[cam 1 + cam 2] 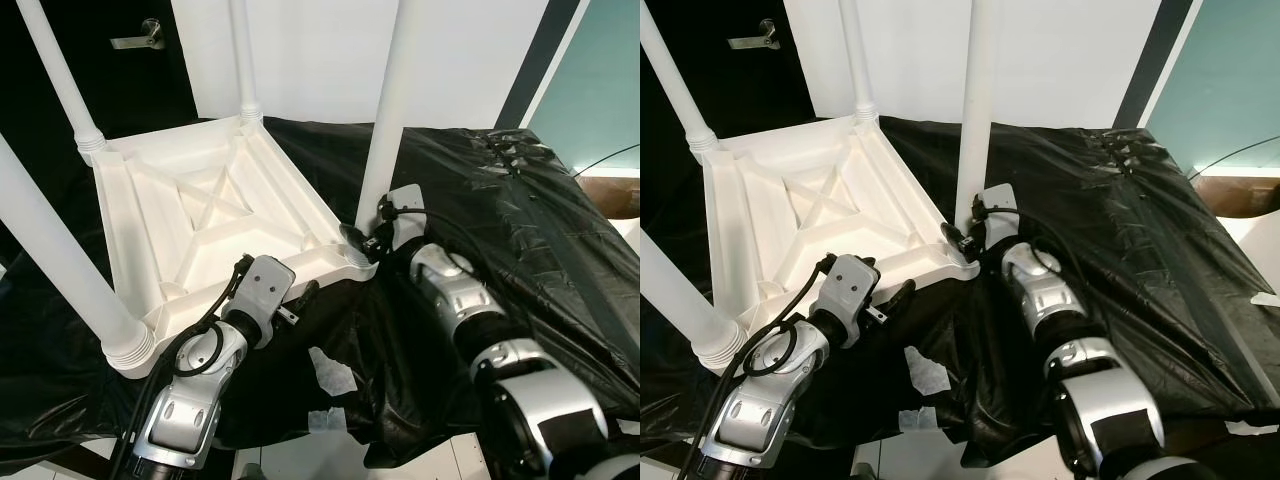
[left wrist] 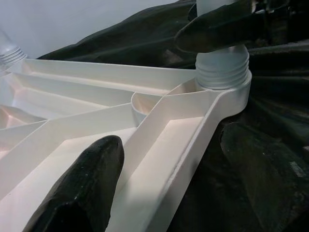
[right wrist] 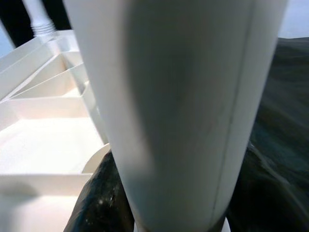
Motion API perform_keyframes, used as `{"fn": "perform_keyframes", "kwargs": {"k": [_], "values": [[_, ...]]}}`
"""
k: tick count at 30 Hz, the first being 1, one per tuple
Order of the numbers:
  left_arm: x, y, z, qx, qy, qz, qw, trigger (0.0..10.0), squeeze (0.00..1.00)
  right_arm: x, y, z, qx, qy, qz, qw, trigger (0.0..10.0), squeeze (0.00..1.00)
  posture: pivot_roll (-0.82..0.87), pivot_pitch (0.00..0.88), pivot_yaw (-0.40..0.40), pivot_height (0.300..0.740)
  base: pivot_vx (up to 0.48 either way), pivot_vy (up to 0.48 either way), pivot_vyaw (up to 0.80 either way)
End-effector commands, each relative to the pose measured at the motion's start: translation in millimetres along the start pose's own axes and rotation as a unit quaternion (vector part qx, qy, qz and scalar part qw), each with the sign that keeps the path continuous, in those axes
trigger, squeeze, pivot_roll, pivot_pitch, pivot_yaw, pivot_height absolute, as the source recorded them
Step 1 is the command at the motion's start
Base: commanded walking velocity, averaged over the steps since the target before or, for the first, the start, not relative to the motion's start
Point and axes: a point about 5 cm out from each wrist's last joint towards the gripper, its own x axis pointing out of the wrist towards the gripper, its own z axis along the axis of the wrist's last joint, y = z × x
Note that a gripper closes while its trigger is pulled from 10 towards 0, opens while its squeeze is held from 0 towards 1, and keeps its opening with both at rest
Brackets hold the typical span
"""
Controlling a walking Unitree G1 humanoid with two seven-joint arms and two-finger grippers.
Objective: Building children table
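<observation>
Writing or brand marks cannot be read anywhere on the white plastic. From the left eye, the upside-down table top [image 1: 215, 215] is seen lying on a black plastic sheet [image 1: 520, 210], its ribbed underside up, with four white legs standing up from its corners. The left arm is bent up from below, its wrist turned inward, and the left gripper [image 1: 300, 300] is placed at the table's near edge. The right arm is stretched forward across the sheet, and the right gripper [image 1: 362, 243] is set at the base of the near right leg [image 1: 385, 120].

From the right eye, the same layout is shown, with torn white tape scraps [image 1: 925, 375] lying on the sheet near the arms and a door handle [image 1: 750, 38] seen at the back.

Through the left wrist, the fingers [image 2: 82, 188] are seen spread apart, one resting inside the rim channel, the other outside over the sheet; the rim is straddled. The leg's threaded collar [image 2: 223, 70] is seated in the corner socket.

Through the right wrist, the leg is seen closely flanked by both black fingers [image 3: 104, 198], and it is gripped between them.
</observation>
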Motion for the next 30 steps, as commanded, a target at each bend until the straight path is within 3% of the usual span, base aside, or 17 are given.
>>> {"fn": "perform_keyframes", "kwargs": {"k": [1, 3, 6, 12, 13, 18, 19, 20, 21, 25, 28, 29, 30], "values": [[-1.0, -1.8, 2, 0.005, 0.0, 0.008, 1.0, 10.0, 0.0, -5.3, 7.9, -22, 0.007, 0.05, -0.025, 0.998, 0.0, 0.0, 0.13, 0.033, -0.051, 0.74, 0.0, 0.0, 0.0], [-0.9, -2.0, 3, 0.006, 0.0, 0.007, 1.0, 10.0, 0.0, -5.1, 18.2, -22, 0.039, 0.049, -0.079, 0.995, 0.0, 0.0, 0.13, 0.035, -0.05, 0.74, 0.0, 0.0, 0.0], [-0.5, -1.8, 3, 0.005, 0.0, 0.007, 1.0, 10.0, 0.0, -4.8, 31.6, -18, 0.071, 0.037, -0.107, 0.991, 0.0, 0.0, 0.13, 0.035, -0.049, 0.74, 0.0, 0.0, 0.0], [-0.1, -2.7, 4, 0.004, -0.001, 0.004, 1.0, 10.0, 0.0, -6.1, 47.2, -11, 0.081, 0.015, -0.068, 0.994, 0.0, 0.0, 0.12, 0.036, -0.045, 0.74, 0.0, 0.0, 0.0], [0.2, -3.0, 4, 0.005, -0.002, 0.003, 1.0, 10.0, 0.0, -7.0, 43.8, -10, 0.081, 0.009, -0.069, 0.994, 10.0, 0.0, 0.12, 0.035, -0.048, 0.74, 0.0, 0.0, 0.0], [0.8, -3.4, 5, 0.005, -0.002, 0.003, 1.0, 10.0, 0.0, -12.2, 24.7, -5, 0.07, -0.012, -0.074, 0.995, 10.0, 0.0, 0.13, 0.035, -0.049, 0.74, 0.0, 0.0, 0.0], [0.7, -3.9, 5, 0.004, -0.002, 0.003, 1.0, 10.0, 0.0, -14.3, 19.3, -5, 0.068, -0.015, -0.071, 0.995, 10.0, 0.55, 0.12, 0.035, -0.05, 0.74, 0.0, 0.0, 0.0], [0.6, -4.2, 5, 0.004, -0.002, 0.003, 1.0, 10.0, 0.0, -15.5, 16.3, -5, 0.068, -0.017, -0.069, 0.995, 10.0, 0.55, 0.12, 0.035, -0.05, 0.74, 0.0, 0.0, 0.0], [0.6, -5.0, 5, 0.003, -0.002, 0.002, 1.0, 10.0, 0.0, -18.1, 10.7, -4, 0.065, -0.021, -0.061, 0.996, 10.0, 1.0, 0.12, 0.035, -0.053, 0.74, 0.0, 0.0, 0.0], [0.6, -5.8, 4, 0.003, -0.002, 0.001, 1.0, 10.0, 0.0, -21.5, 3.6, -2, 0.058, -0.029, -0.05, 0.997, 10.0, 1.0, 0.12, 0.035, -0.053, 0.74, 0.0, 0.0, 0.0], [0.8, -4.7, 4, 0.003, -0.003, 0.003, 1.0, 10.0, 0.0, -27.2, -14.3, -3, 0.038, -0.026, 0.009, 0.999, 10.0, 1.0, 0.13, 0.026, -0.055, 0.74, 0.0, 0.0, 0.0], [0.6, -4.1, 4, 0.003, -0.003, 0.004, 1.0, 10.0, 0.0, -28.8, -19.3, -3, 0.026, -0.026, 0.028, 0.999, 10.0, 0.94, 0.13, 0.026, -0.055, 0.74, 0.0, 0.0, 0.0], [0.6, -4.1, 4, 0.003, -0.003, 0.004, 1.0, 10.0, 0.0, -28.8, -19.3, -3, 0.026, -0.026, 0.028, 0.999, 10.0, 0.94, 0.13, 0.026, -0.055, 0.74, 0.0, 0.0, 0.0]]}}
